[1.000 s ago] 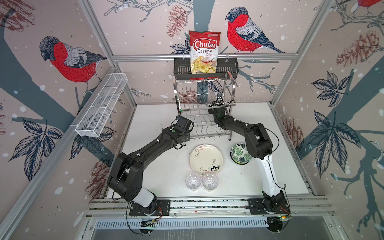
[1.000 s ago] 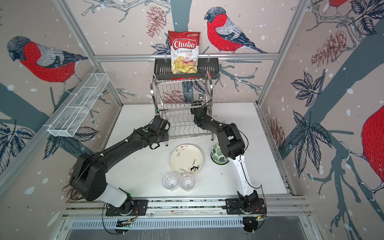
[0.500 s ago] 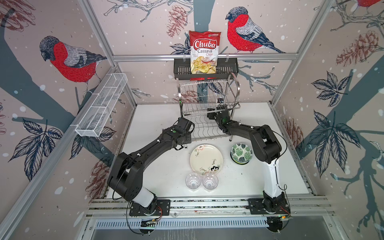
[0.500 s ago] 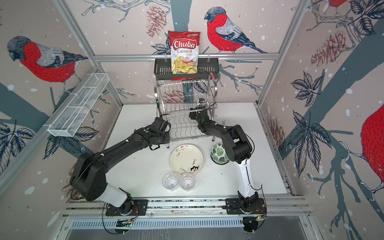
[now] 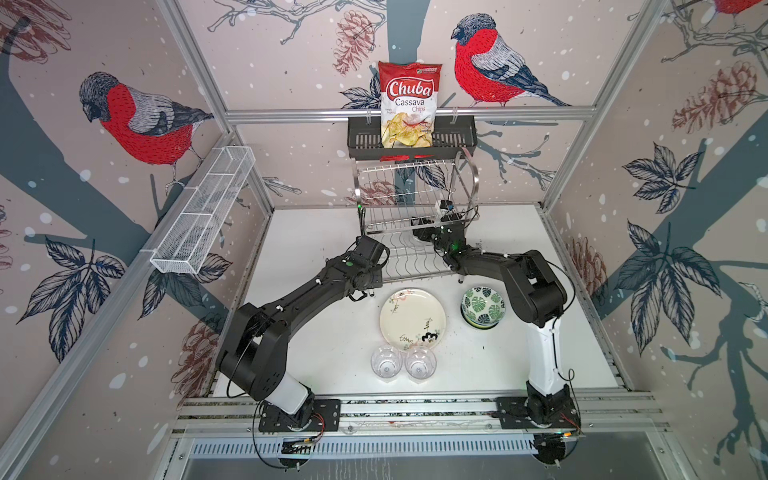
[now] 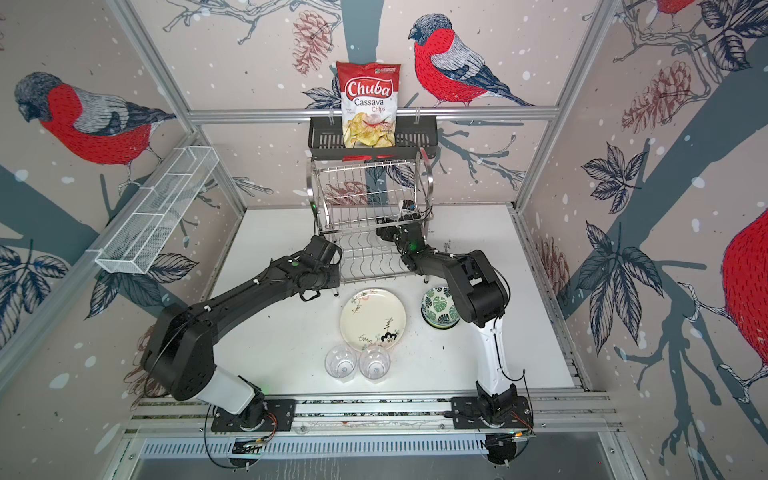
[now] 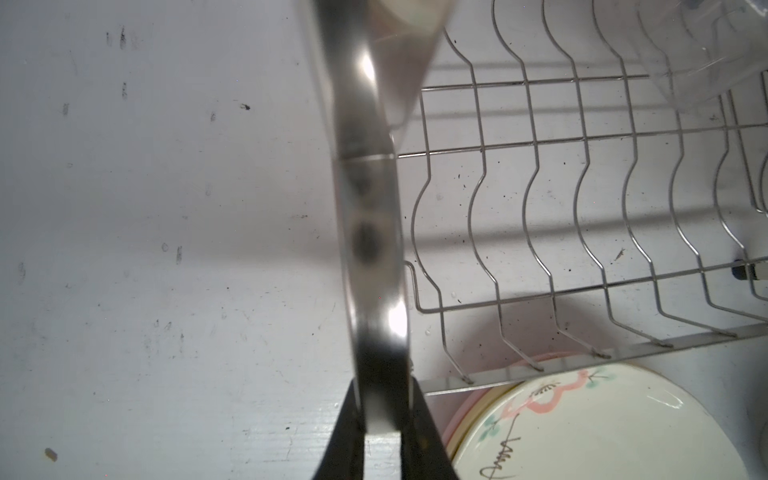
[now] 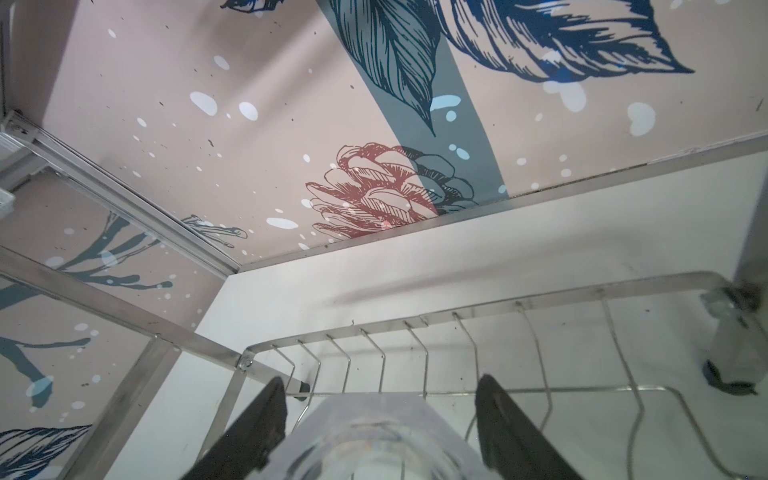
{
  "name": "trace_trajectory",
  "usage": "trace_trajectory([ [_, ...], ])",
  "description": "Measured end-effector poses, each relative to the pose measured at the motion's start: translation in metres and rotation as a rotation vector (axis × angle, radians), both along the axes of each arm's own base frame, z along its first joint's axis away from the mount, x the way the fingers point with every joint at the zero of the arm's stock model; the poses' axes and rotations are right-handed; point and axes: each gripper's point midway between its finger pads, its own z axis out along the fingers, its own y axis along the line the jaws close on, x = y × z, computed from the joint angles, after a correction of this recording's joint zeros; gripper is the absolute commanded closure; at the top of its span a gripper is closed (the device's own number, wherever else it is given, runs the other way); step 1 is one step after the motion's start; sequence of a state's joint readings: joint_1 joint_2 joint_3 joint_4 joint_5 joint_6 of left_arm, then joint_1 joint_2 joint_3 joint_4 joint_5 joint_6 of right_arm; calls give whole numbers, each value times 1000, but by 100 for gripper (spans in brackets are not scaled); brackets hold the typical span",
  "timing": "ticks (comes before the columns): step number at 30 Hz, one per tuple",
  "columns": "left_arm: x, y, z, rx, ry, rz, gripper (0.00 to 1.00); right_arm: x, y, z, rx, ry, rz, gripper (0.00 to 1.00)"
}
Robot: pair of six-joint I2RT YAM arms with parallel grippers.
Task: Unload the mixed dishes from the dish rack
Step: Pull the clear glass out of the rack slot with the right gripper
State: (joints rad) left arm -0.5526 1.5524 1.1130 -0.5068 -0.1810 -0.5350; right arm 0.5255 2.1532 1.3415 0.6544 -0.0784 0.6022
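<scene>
Dishes mostly stand on the bench (image 5: 332,365) at the lower middle of both top views: stacked plates (image 5: 411,320), stacked bowls (image 5: 484,307) and two tumblers (image 5: 386,361). The last tumbler (image 8: 374,440) sits inside the rack (image 5: 409,187) at the upper middle, grasped in my right hand (image 8: 380,386), while my left hand (image 7: 384,390) is clenched on the rack's side band (image 7: 370,208). Next, I judge, I must draw the glass out between the tiers without catching a wire; from above the wires and my wrist hide it, and up close it blurs, so I cannot tell whether its base is clear.
</scene>
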Motion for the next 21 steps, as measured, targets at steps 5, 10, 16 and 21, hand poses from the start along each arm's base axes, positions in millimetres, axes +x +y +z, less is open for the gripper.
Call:
trace_trajectory([
  [5, -1, 2, 0, 5, -2, 3, 100, -1, -2, 2, 69, 7, -9, 81],
  [10, -3, 5, 0, 17, 0, 9, 100, -5, -2, 4, 141, 15, -2, 81],
  [16, -1, -1, 1, -13, -8, -9, 100, -41, 32, 3, 309, 153, 213, 81],
  [21, -2, -2, 1, -16, -7, -15, 100, -50, 36, 1, 354, 201, 258, 82],
])
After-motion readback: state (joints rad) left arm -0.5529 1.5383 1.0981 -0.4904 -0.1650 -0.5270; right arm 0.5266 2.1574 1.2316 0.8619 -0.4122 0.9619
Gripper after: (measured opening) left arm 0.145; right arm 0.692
